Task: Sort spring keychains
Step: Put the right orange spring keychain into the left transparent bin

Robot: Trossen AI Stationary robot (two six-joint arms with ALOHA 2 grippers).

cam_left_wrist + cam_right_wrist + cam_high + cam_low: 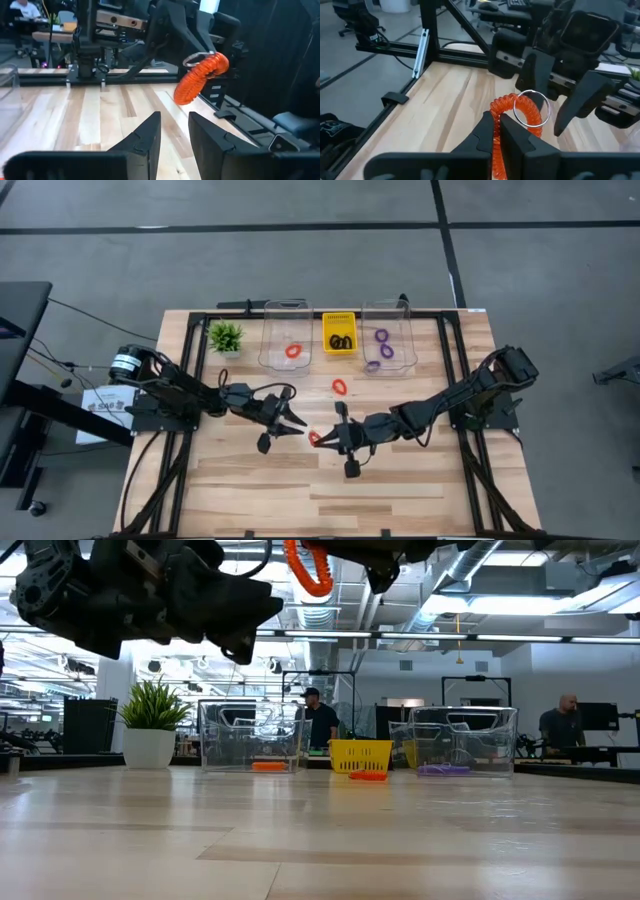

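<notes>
Holding a red spring keychain (315,438) up over the table middle, our right gripper (496,131) pinches it tight. Our left gripper (291,419) waits close by, fingers spread. One more red keychain (339,387) lies loose; the others sit in the bins (285,360).

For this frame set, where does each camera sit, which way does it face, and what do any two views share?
High view: above the table, looking straight down; both arms show, the left hand facing the right hand.
Low view: at table height, looking level toward the bins; arms hang at the top.
Left wrist view: on the left arm, past its open fingers toward the right arm.
Right wrist view: on the right arm, fingers shut on the red keychain.
Shared: the red keychain shows in all four views.
</notes>
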